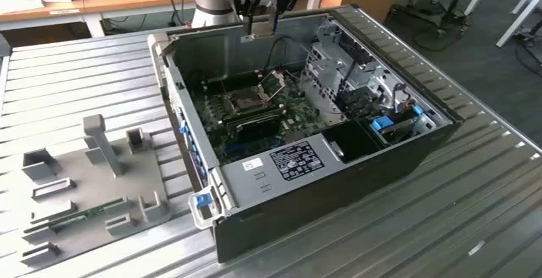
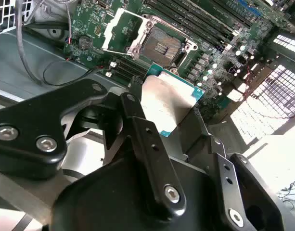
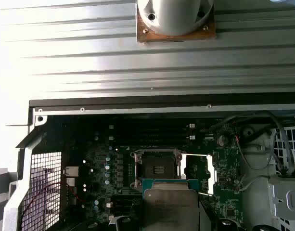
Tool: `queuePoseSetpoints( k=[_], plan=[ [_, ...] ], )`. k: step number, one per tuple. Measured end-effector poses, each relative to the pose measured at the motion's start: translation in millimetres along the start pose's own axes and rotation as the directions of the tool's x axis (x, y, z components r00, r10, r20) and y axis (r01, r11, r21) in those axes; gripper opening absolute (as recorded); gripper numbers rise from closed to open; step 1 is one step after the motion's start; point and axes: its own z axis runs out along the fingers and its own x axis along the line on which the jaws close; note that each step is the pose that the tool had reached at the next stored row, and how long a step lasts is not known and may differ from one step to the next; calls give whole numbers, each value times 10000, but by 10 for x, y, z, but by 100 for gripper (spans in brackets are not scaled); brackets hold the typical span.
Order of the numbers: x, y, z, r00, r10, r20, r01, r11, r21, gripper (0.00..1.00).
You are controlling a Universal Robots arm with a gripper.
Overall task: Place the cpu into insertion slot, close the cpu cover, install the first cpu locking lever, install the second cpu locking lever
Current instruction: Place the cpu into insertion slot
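One claw (image 1: 258, 29) high above the insertion slot (image 2: 161, 45), cpu (image 2: 167, 98) in grip

In the exterior view, the open computer case (image 1: 398, 157) lies on the worktop (image 1: 76, 81), with a fixture plate (image 1: 80, 189) at its 9 o'clock on the same worktop. Inside the case, the insertion slot (image 1: 245, 103) sits on the motherboard (image 1: 254, 132). The drive cage (image 1: 339, 75) is at the slot's 3 o'clock and a shroud (image 1: 292, 160) is at its 6 o'clock. The cpu cover (image 1: 273, 82) stands tilted up just beside the slot, at its 1 o'clock. The tool (image 1: 261, 33) hangs over the case at the slot's 12 o'clock, with the cpu (image 2: 167, 98) between its fingers, apart from the slot.
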Motion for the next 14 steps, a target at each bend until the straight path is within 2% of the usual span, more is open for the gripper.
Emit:
queuePoseSetpoints(
  k=[9, 14],
  plan=[
    [0, 0, 0, 10000, 0, 0, 0, 10000, 1, 54],
    [7, -2, 23, 10000, 1, 0, -1, 10000, -1, 54]
  ],
)
